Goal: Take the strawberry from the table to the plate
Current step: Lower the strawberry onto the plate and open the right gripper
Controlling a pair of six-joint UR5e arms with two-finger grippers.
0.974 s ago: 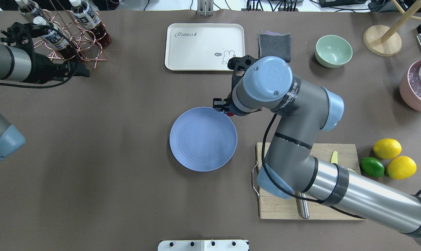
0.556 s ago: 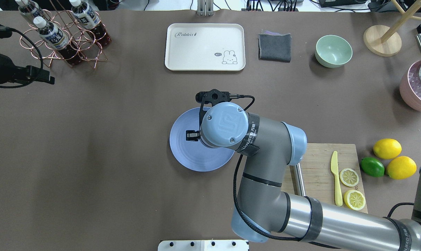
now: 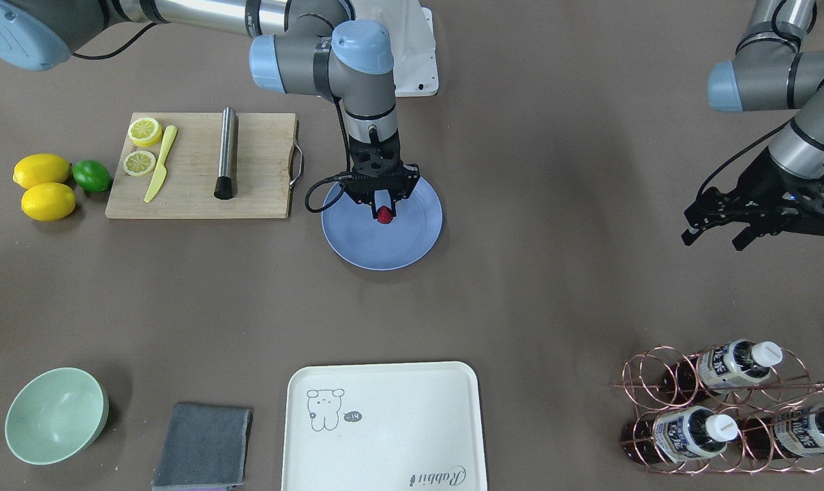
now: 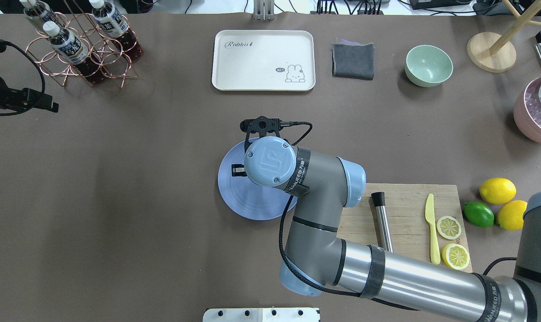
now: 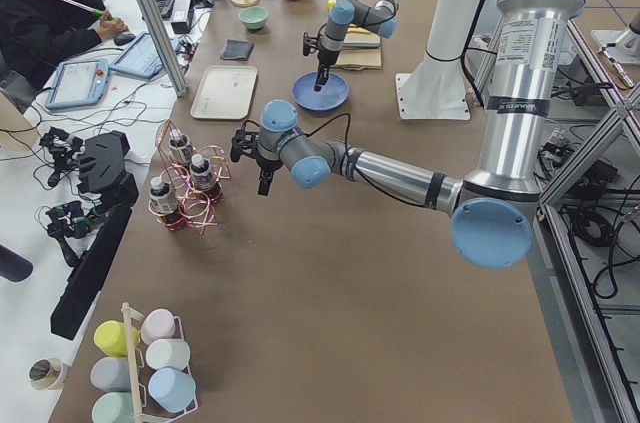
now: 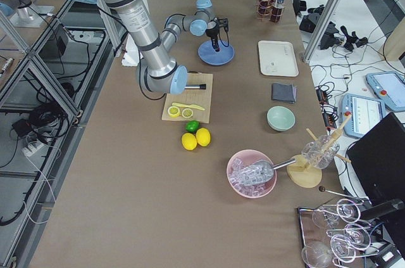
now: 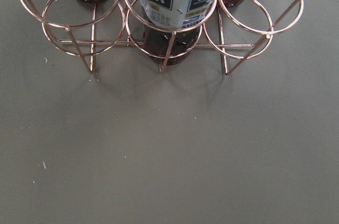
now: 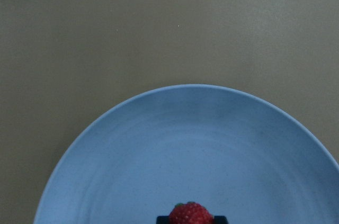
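The small red strawberry [image 3: 384, 216] sits between the fingers of my right gripper [image 3: 383, 213], which is shut on it, pointing down over the round blue plate [image 3: 384, 252]. The right wrist view shows the strawberry [image 8: 190, 214] at its bottom edge, over the plate [image 8: 185, 150]. I cannot tell whether the berry touches the plate. In the overhead view the right wrist covers the gripper and berry above the plate [image 4: 243, 201]. My left gripper [image 3: 711, 239] hangs open and empty far off at the robot's left side of the brown table [image 3: 555, 204].
A wooden cutting board [image 3: 262, 170] with lemon slices, a yellow knife and a metal rod lies beside the plate. Two lemons and a lime [image 3: 92, 176] lie beyond it. On the operators' side stand a cream tray [image 3: 384, 423], a grey cloth [image 3: 202, 436], a mint bowl [image 3: 56, 414] and a copper bottle rack [image 3: 718, 409].
My right arm swung from the plate's far right rim to above the plate, carrying the strawberry. The left arm drew back leftward, away from the bottle rack.
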